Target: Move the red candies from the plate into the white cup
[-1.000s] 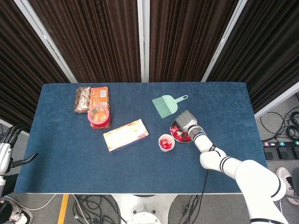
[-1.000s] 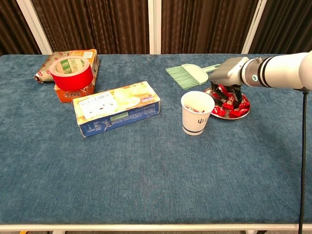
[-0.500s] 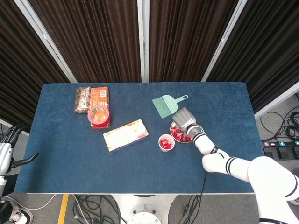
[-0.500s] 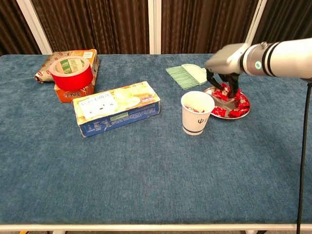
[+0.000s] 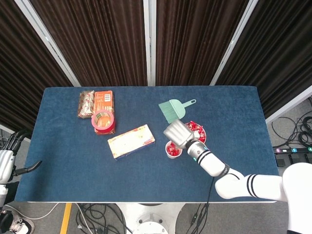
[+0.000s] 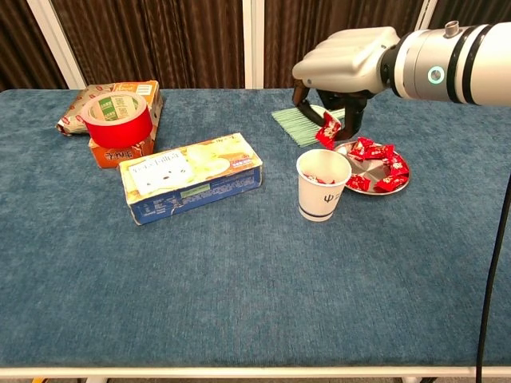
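Observation:
The white cup (image 6: pixel 322 184) stands mid-table with red candies inside; from the head view it shows at the white cup (image 5: pixel 173 150). Just right of it, the small metal plate (image 6: pixel 396 183) carries several red candies (image 6: pixel 381 159), seen from above as red candies (image 5: pixel 197 130). My right hand (image 6: pixel 345 65) hovers above the cup and pinches one red candy (image 6: pixel 327 130) that hangs just over the cup's rim. From above, the right hand (image 5: pixel 177 134) covers part of the cup. My left hand (image 5: pixel 10 156) is down off the table's left edge, fingers apart, holding nothing.
A green brush (image 6: pixel 307 123) lies behind the cup and plate. A long box (image 6: pixel 190 175) sits left of the cup. A red tape roll (image 6: pixel 116 118) rests on an orange box (image 6: pixel 145 89) at the far left, next to a snack packet (image 5: pixel 86 103).
My right hand has lifted off the plate with one red candy and moved left and up, now above the cup. The left hand is unchanged.

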### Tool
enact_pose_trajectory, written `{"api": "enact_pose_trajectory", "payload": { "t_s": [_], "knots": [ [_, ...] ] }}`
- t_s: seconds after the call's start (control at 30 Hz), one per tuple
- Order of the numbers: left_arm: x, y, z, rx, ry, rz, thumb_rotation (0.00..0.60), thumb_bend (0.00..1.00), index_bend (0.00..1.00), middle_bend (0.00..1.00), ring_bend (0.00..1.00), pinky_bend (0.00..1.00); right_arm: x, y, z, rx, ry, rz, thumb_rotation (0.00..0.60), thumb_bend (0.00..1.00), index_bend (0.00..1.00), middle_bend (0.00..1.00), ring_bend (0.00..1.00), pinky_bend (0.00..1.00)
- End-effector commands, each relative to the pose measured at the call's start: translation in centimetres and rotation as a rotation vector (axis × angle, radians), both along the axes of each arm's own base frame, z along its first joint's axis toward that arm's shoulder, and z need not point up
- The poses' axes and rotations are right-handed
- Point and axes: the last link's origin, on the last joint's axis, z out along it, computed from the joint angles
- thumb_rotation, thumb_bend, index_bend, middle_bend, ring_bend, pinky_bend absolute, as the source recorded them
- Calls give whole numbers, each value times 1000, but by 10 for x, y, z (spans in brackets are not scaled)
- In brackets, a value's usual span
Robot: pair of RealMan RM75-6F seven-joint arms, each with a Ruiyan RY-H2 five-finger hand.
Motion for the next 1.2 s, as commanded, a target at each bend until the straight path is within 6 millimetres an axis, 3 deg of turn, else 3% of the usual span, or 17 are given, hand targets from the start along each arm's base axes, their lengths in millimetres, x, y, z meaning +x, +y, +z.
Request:
{"api": "enact_pose_trajectory", "payload": {
  "t_s": [0.03, 0.1, 0.2, 0.3, 0.43, 0.7, 0.87, 1.2],
  "knots": [
    [0, 0, 1, 3, 0, 2, 165, 92, 166, 156, 99, 204, -1, 4, -6, 19, 4, -1, 600, 241, 648, 1000, 1000, 1000],
    [0, -1, 2, 3, -2, 4, 164, 91, 166, 156, 99, 204, -1, 5, -9, 31, 8, -2, 600, 205, 647, 1000, 1000, 1000],
    [-1, -2, 2, 4, -2, 8, 164, 92, 166, 155, 99, 204, -1, 6, -12, 43, 11, -1, 600, 46, 627, 1000, 1000, 1000],
    [-2, -2, 2, 4, -4, 9, 163, 91, 166, 156, 99, 203, -1, 4, -13, 47, 10, -2, 600, 3, 577, 1000, 1000, 1000],
    [-2, -1, 2, 3, -4, 8, 161, 92, 166, 156, 99, 203, -2, 3, -12, 45, 7, -7, 600, 0, 516, 1000, 1000, 1000],
    [-2, -1, 1, -1, -9, 7, 160, 92, 166, 156, 99, 204, -7, -5, -5, 21, -22, -46, 600, 0, 504, 1000, 1000, 1000],
    [-2, -1, 1, -2, -9, 7, 161, 92, 166, 156, 99, 203, -29, -21, -8, -14, 1, -132, 600, 8, 502, 1000, 1000, 1000],
    [-4, -1, 3, -1, -6, 11, 159, 91, 166, 156, 99, 204, -75, -45, -38, -22, -12, -340, 600, 30, 499, 1000, 1000, 1000]
  ]
}}
